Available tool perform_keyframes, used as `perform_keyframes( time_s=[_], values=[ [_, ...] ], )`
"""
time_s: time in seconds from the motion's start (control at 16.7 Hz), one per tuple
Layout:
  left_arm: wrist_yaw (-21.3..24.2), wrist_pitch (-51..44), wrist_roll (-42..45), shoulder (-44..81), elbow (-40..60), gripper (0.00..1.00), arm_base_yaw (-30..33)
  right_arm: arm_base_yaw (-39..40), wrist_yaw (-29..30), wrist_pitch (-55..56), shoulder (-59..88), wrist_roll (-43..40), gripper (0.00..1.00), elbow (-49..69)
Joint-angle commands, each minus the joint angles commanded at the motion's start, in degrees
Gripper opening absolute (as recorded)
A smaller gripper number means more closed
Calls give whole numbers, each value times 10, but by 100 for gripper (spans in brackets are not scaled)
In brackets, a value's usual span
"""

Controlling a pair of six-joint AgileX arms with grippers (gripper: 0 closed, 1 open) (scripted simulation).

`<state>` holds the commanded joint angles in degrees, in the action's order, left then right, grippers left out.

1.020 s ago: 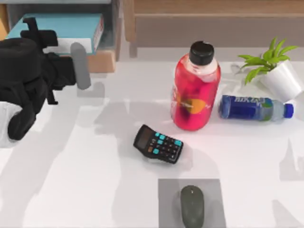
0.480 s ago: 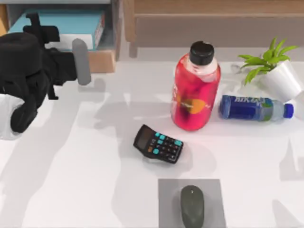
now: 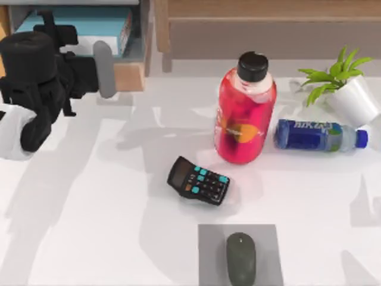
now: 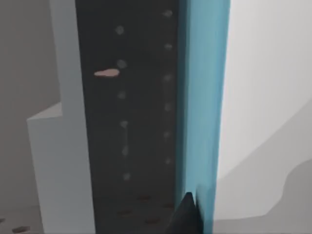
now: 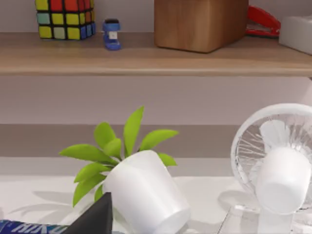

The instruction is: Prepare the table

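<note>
One left pincer (image 3: 102,68) hovers by the shelf's blue book (image 3: 83,33).

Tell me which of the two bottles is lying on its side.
The small blue bottle beside the white plant pot; the big red bottle with the black cap stands upright.

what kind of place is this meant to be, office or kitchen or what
Most likely an office or study desk, in a rendered scene. On the white table lie a calculator and a computer mouse on a grey mat. The shelf behind holds a stapler and a puzzle cube.
</note>
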<state>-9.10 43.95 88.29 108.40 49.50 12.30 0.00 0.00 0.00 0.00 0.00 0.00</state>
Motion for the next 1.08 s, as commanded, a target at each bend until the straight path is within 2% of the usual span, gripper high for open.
perform_keyframes(
  time_s=[0.12,0.9,1.08],
  values=[
    [0,0,0,0,0,0,0,0,0,0,0,0,100,0],
    [0,0,0,0,0,98,0,0,0,0,0,0,100,0],
    [0,0,0,0,0,100,0,0,0,0,0,0,100,0]
  ],
)
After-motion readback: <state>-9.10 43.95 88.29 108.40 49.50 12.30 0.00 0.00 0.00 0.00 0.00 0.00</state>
